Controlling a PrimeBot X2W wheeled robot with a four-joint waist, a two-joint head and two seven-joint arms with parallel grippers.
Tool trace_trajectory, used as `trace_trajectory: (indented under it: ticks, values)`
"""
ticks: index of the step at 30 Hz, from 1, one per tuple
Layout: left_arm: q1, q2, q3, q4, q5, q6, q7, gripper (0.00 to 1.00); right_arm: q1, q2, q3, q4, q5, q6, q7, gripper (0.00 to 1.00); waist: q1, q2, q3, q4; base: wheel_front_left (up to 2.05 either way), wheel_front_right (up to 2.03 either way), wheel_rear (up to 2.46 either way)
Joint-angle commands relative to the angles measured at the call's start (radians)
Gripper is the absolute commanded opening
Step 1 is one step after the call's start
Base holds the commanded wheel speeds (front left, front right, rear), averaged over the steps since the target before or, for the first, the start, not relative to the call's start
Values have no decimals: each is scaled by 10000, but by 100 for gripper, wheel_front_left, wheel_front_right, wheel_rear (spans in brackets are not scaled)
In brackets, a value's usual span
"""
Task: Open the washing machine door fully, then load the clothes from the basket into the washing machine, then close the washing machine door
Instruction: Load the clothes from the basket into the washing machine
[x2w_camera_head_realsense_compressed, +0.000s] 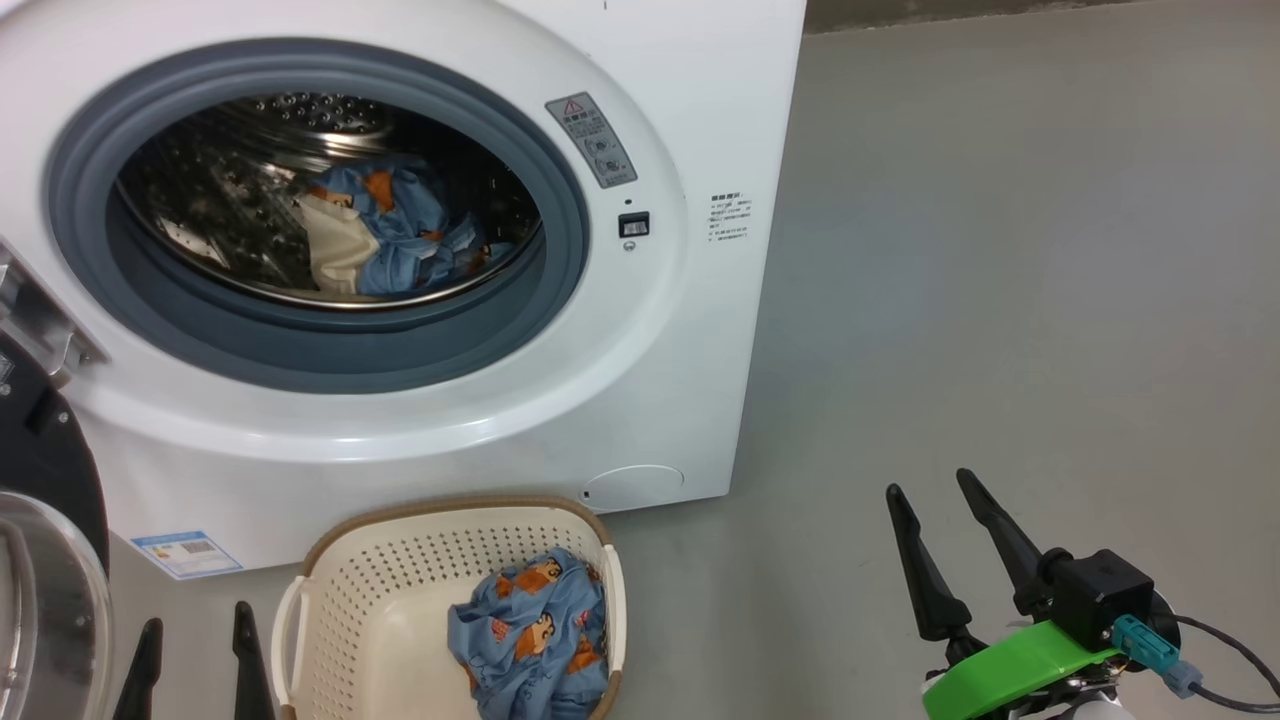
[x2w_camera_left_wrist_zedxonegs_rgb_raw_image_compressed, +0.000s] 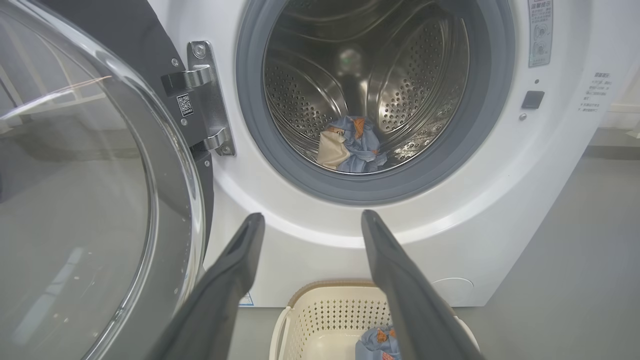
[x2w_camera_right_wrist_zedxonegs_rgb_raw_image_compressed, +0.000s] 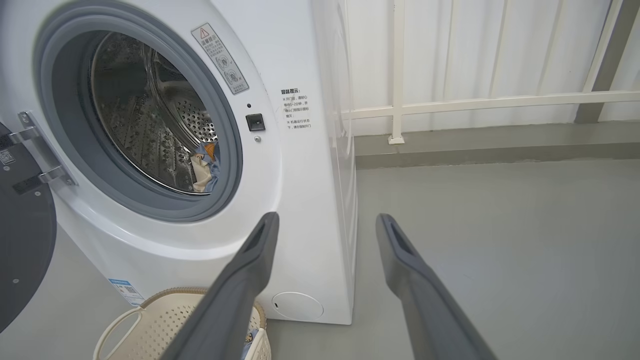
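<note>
The white washing machine (x2w_camera_head_realsense_compressed: 640, 380) stands with its black glass door (x2w_camera_left_wrist_zedxonegs_rgb_raw_image_compressed: 90, 210) swung wide to the left. Inside the steel drum lie a blue printed garment (x2w_camera_head_realsense_compressed: 400, 225) and a cream one (x2w_camera_head_realsense_compressed: 335, 250), both also seen as clothes (x2w_camera_left_wrist_zedxonegs_rgb_raw_image_compressed: 350, 147) in the left wrist view. Another blue garment (x2w_camera_head_realsense_compressed: 535, 635) rests in the cream basket (x2w_camera_head_realsense_compressed: 370, 590) on the floor before the machine. My left gripper (x2w_camera_head_realsense_compressed: 195, 630) is open at the basket's left, empty. My right gripper (x2w_camera_head_realsense_compressed: 930, 490) hangs open over bare floor to the right, holding nothing.
Grey floor (x2w_camera_head_realsense_compressed: 1000, 250) stretches to the right of the machine. A white railing (x2w_camera_right_wrist_zedxonegs_rgb_raw_image_compressed: 475, 102) and pale wall run behind it. The open door's hinge (x2w_camera_left_wrist_zedxonegs_rgb_raw_image_compressed: 205, 95) sits at the machine's left side, close to my left arm.
</note>
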Motion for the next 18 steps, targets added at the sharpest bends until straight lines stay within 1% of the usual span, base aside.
trace_trajectory:
  ticks: [1, 13, 18]
  values:
    - [-184, 41, 391, -229, 143, -71, -65, 100, -1, 19, 189, -286, 16, 16, -48, 100, 0, 0, 4, -9, 0, 0, 0]
    - [-303, -69, 460, -144, 45, -277, -65, 100, 101, 19, 139, -342, 106, 16, -48, 100, 0, 0, 188, -38, 0, 0, 0]
    - [-473, -140, 430, -77, -56, -353, -65, 100, 45, 20, 131, -349, 102, 16, -48, 100, 0, 0, 482, -54, 0, 0, 0]
